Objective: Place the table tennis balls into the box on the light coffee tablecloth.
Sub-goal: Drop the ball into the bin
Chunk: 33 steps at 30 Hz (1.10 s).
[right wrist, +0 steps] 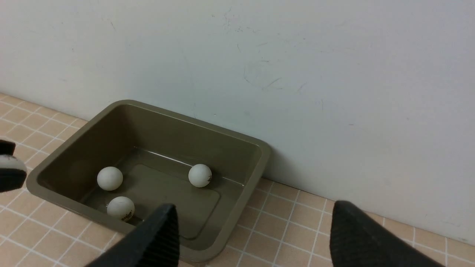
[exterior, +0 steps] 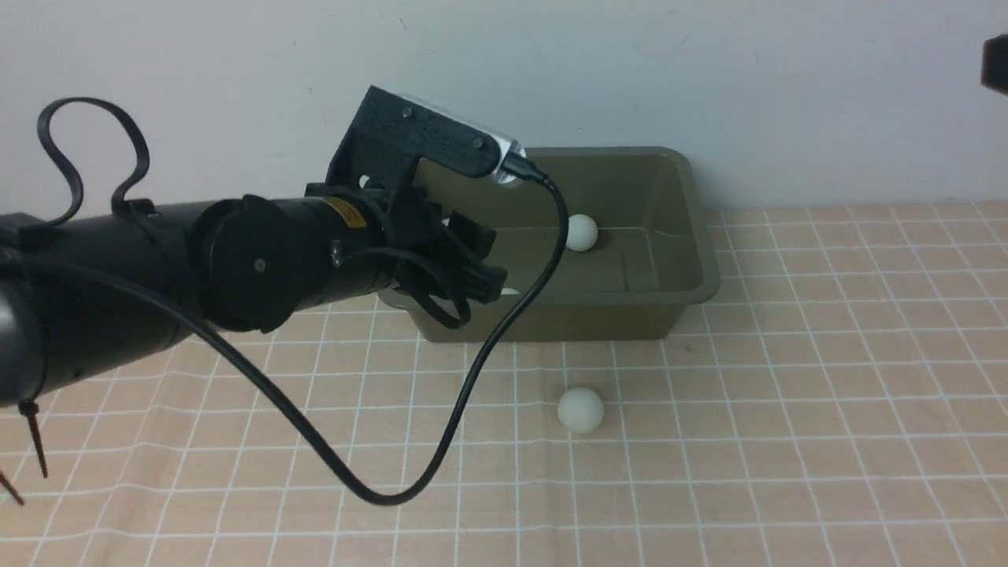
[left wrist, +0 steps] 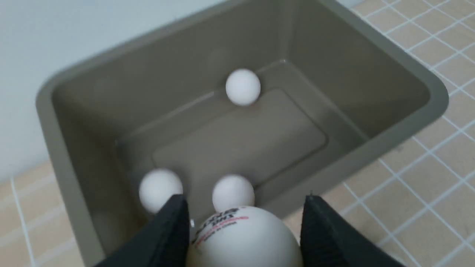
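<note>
left arm point(exterior: 157, 268) stretched level toward the box point(exterior: 693, 260) | left gripper point(left wrist: 243, 218) clamped on a printed ball point(left wrist: 245, 241) above its near rim | right gripper point(right wrist: 254, 222) spread apart, empty

We note: balls point(right wrist: 110, 178) smooth, matte white; box point(exterior: 598, 319) smooth olive plastic with faint sheen; cloth point(exterior: 787, 433) matte, soft, slightly creased.

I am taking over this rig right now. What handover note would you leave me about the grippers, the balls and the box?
Left gripper: shut on a printed ball, above the near-left corner of the box, not released.
Right gripper: open, empty.
Done: three balls lie in the box.
To do: drop the held ball in, then fetch the last ball from the tablecloth in front of the box.
</note>
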Tool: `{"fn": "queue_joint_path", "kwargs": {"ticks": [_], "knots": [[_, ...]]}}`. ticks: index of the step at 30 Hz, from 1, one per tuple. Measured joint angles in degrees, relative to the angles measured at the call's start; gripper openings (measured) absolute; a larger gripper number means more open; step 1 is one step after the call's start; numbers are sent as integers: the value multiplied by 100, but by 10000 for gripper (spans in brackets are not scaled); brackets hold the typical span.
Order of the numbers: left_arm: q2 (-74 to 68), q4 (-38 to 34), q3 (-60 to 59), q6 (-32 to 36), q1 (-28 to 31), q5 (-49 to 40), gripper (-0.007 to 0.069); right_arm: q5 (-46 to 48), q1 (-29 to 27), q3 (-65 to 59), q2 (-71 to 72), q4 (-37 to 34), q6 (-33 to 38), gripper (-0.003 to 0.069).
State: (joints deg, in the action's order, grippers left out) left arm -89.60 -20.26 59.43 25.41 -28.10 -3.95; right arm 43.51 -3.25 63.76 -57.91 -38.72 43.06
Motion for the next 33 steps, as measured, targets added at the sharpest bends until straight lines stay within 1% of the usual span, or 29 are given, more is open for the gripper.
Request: {"fn": "queue_joint_path", "kwargs": {"ticks": [6, 11, 14, 18, 24, 27, 31, 33], "knots": [[-868, 2, 1272, 114, 347, -689, 346, 0, 0, 0, 0, 0, 0, 496], [-1689, -36, 2402, 119, 569, -1802, 346, 0, 0, 0, 0, 0, 0, 496], [-2117, -54, 2892, 119, 622, -2198, 346, 0, 0, 0, 0, 0, 0, 496], [-2464, -206, 3333, 119, 622, -2327, 346, 0, 0, 0, 0, 0, 0, 494], [-2644, -282, 3626, 145, 622, -2562, 346, 9, 0, 0, 0, 0, 0, 494], [-2669, -282, 3638, 227, 622, -2617, 383, 19, 0, 0, 0, 0, 0, 494], [-2688, -282, 3643, 258, 622, -2699, 499, 19, 0, 0, 0, 0, 0, 494], [-2682, -282, 3643, 267, 622, -2781, 525, 19, 0, 0, 0, 0, 0, 494]]}}
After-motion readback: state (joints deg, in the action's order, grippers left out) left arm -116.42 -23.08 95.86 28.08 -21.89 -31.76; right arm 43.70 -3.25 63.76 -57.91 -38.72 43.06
